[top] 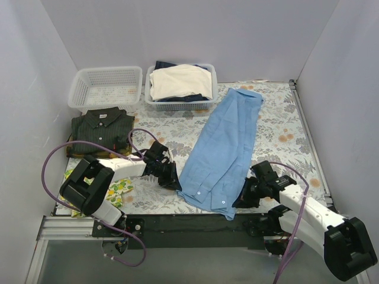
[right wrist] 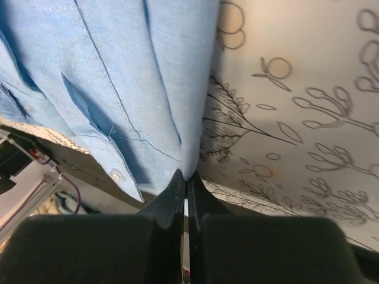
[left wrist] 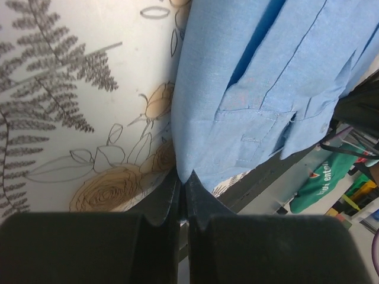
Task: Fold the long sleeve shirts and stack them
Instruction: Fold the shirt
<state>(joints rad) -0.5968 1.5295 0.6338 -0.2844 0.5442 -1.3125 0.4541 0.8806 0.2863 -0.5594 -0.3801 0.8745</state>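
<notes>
White lettering on the green object (left wrist: 323,183) is too blurred to read.

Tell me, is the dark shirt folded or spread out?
Folded. The dark shirt lies as a compact rectangle, collar on top, with no sleeves spread out.

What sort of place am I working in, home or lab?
Probably a lab test cell: plain white walls close in three sides, an aluminium frame runs along the near edge, and two white baskets sit on a floral cloth.
</notes>
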